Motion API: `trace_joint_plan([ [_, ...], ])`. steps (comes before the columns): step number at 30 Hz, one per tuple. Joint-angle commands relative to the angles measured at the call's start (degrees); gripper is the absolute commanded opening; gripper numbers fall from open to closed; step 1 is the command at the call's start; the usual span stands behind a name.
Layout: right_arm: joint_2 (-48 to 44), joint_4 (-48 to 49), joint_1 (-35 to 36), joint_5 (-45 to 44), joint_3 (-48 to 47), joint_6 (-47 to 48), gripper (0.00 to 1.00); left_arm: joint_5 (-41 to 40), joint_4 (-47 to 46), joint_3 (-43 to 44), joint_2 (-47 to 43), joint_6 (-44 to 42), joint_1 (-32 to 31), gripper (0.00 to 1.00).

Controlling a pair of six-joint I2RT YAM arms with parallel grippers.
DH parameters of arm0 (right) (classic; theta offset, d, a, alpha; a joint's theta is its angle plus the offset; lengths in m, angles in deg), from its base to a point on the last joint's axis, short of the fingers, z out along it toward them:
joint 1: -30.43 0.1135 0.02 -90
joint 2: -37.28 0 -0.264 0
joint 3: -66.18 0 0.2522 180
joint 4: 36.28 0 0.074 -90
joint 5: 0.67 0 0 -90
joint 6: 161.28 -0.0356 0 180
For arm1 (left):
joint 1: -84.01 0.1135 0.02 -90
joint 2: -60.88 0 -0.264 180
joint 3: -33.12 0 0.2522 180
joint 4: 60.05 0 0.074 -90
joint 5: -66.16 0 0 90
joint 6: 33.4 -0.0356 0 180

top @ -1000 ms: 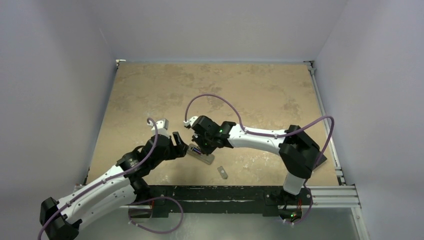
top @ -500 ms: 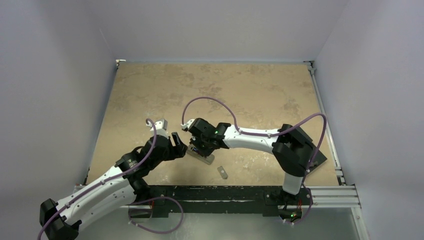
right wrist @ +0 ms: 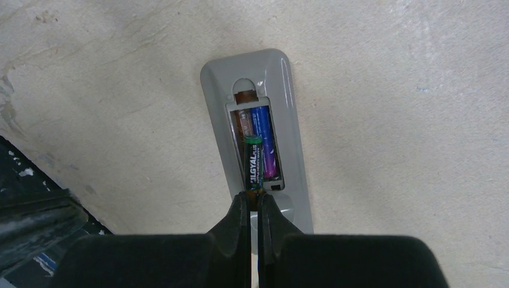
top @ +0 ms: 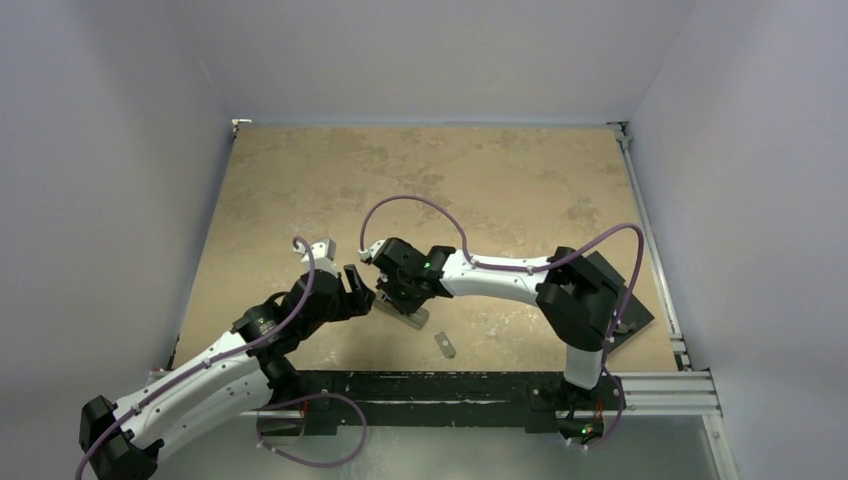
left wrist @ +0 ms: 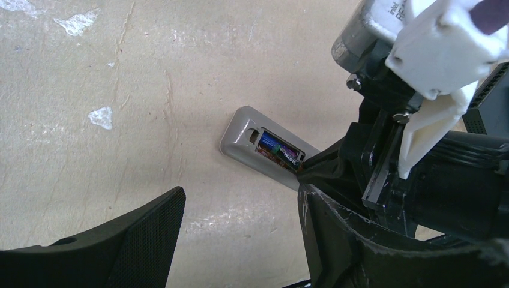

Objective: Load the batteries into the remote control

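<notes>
The remote control (right wrist: 297, 120) lies grey underside up on the table, its battery recess uncovered. A purple battery (right wrist: 268, 144) lies flat in the recess's right slot. My right gripper (right wrist: 255, 198) is shut on the brassy end of the dark battery (right wrist: 253, 162), which slants down into the left slot with its green-ringed far end raised. In the top view the right gripper (top: 397, 297) hangs over the remote (top: 410, 316). My left gripper (left wrist: 240, 240) stands open just left of the remote (left wrist: 240, 135), with nothing between its fingers.
A small flat grey cover piece (top: 445, 345) lies on the table near the front edge, right of the remote. A larger black slab (top: 640, 318) lies at the table's right side, partly under the right arm. A metal rail (top: 660, 385) runs along the front edge.
The right arm has shifted slightly left and closer over the remote, carrying the dark battery. The left arm has not moved.
</notes>
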Motion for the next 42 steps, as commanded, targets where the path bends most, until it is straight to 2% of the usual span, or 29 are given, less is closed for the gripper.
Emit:
trace_joint_plan([
  [1, -0.1, -0.2, 0.5, 0.0, -2.6, 0.0, 0.06, -0.4, -1.0, 0.1, 0.2, 0.5, 0.3, 0.69],
  [13, 0.3, -0.7, 0.6, -0.5, -3.4, 0.1, 0.13, -0.4, -1.1, 0.3, 0.7, 0.4, 0.3, 0.69],
  [20, 0.6, -0.8, 0.7, -0.8, -3.8, 0.1, 0.20, -0.3, -1.1, 0.2, 0.8, 0.4, 0.3, 0.69],
  [42, 1.7, -1.0, 1.0, -0.9, -4.7, 0.1, 0.27, -0.8, -0.4, 0.2, -0.1, 0.2, 0.4, 0.69],
])
